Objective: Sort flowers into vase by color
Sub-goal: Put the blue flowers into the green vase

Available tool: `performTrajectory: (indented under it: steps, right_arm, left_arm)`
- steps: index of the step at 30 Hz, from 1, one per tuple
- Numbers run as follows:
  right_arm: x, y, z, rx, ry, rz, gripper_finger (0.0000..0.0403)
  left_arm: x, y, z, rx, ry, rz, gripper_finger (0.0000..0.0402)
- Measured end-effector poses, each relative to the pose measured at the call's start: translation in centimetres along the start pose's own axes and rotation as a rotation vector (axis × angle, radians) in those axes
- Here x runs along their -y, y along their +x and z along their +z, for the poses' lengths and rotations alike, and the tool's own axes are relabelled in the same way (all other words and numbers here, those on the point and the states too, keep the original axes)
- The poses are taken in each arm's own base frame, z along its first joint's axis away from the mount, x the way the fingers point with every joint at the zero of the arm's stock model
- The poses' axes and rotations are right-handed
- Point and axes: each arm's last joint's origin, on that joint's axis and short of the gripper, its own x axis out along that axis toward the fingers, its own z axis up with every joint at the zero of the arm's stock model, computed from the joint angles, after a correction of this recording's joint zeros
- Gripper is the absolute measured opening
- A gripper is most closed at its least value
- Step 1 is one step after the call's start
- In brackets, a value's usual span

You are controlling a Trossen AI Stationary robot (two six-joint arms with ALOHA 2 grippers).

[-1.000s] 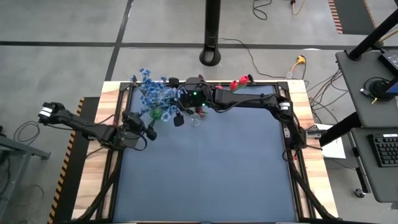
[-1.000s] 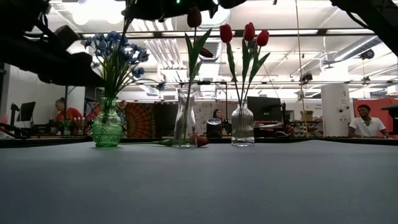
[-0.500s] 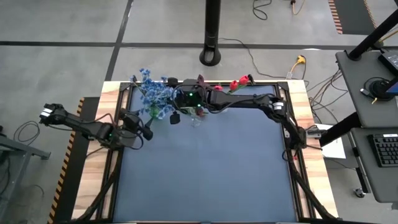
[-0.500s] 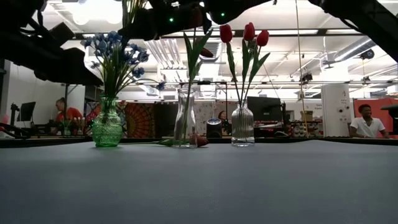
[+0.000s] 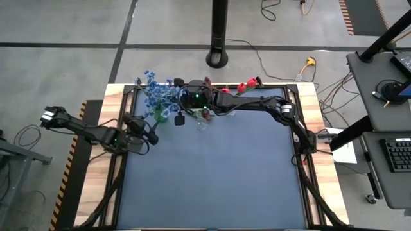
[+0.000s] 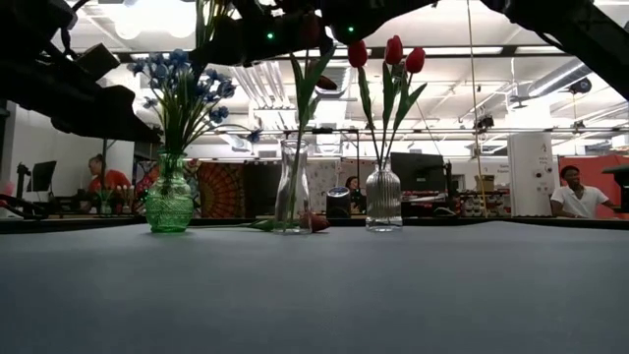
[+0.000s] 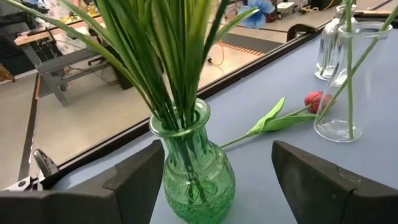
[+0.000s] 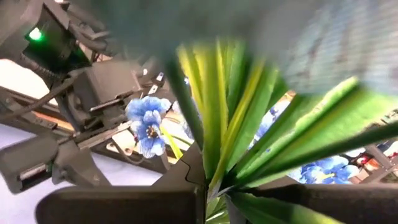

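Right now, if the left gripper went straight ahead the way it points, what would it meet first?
The green vase holding the blue flowers. It sits between the open fingers of the left gripper, just ahead of them; depth is hard to judge.

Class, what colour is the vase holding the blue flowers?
Green glass vase, clearest in the left wrist view.

The desk has a slate-blue top inside a black frame, with pale wood showing along its sides. On it, a green glass vase with a crackled pattern holds blue flowers on green stems, a clear glass vase holds red flowers with green leaves, and another clear vase holds two green stems. A red bud with a light green leaf lies on the blue top, and both arms are dark, with a small green light on the right one.
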Motion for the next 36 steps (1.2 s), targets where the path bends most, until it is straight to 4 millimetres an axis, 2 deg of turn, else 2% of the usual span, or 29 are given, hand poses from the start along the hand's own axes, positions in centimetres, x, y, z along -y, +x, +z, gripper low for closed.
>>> performTrajectory:
  steps: [20,28,36]
  right_arm:
    - [0.1,0.1,-0.2,0.003,0.063,-0.005,0.002]
    - [-0.3,0.9,-1.4,-0.02,0.078,-0.045,0.002]
    - [0.0,0.8,-1.1,-0.016,0.085,-0.079,0.002]
  left_arm:
    - [0.2,0.1,-0.2,-0.002,-0.009,0.014,0.0278]
    - [0.2,0.1,-0.3,-0.003,-0.006,0.015,0.0278]
    - [0.2,0.1,-0.3,-0.004,-0.004,0.015,0.0278]
